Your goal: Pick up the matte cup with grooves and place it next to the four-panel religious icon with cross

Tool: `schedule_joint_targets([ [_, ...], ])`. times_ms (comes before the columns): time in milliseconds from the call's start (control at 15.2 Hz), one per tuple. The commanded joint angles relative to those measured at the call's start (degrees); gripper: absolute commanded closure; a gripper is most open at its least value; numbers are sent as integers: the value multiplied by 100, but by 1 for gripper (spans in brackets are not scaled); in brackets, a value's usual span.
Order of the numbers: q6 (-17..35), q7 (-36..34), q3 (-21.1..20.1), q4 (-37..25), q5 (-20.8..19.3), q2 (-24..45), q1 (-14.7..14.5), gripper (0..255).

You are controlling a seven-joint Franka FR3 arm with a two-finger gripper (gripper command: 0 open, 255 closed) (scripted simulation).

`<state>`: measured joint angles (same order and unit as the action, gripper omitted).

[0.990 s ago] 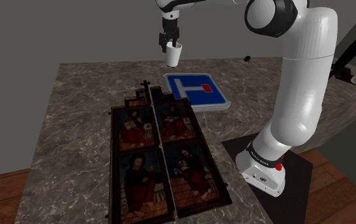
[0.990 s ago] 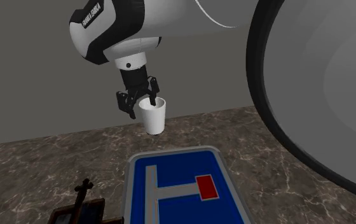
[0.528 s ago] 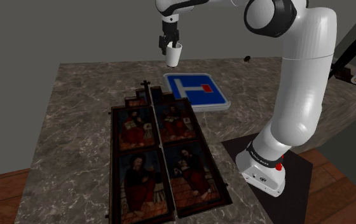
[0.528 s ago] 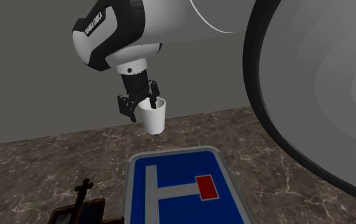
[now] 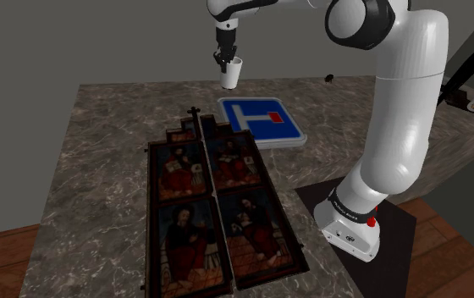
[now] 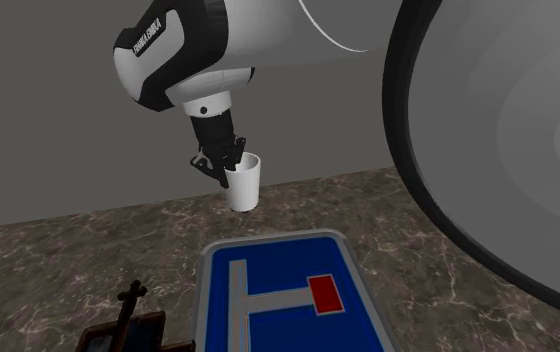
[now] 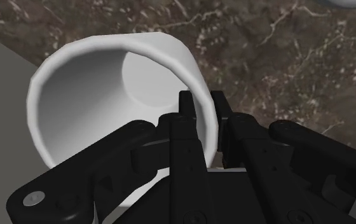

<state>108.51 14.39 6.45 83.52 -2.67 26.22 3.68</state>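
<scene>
In the shoulder view, the four-panel icon (image 5: 211,203) is seen lying flat at lower centre on the table (image 5: 100,127). It is a dark-framed rectangle with stepped shoulders and a small cross on top, each panel painted with robed figures in reds and browns. The tabletop is given a mottled brown, veined stone pattern. Just beyond the icon, a blue road sign (image 5: 261,121) with a white T and a red bar is laid flat, its corners rounded. Further back, at upper centre, the white cup (image 5: 230,74) stands near the table's far edge, held by the gripper (image 5: 224,59).

In the second exterior view, the cup (image 6: 241,185) is shown as a plain tapered tumbler standing on the stone, beyond the sign (image 6: 273,295). The gripper (image 6: 230,163) is closed over its rim.

The grip itself is made plain in the wrist view: the cup's (image 7: 107,95) thin wall is pinched between the two black fingers of the gripper (image 7: 202,105), one inside and one outside. Its matte grey-white hollow is seen there.
</scene>
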Motion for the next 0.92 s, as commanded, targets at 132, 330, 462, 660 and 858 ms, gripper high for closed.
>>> schedule_joint_targets([
  [132,-2,1,0,-2,1,8,1,255],
  [330,-140,9,2,-107,0,-26,1,255],
  [462,-283,19,3,-231,0,-46,2,255],
  [660,-502,33,5,-429,1,-68,4,255],
  [858,-728,49,7,-647,4,-77,6,255],
])
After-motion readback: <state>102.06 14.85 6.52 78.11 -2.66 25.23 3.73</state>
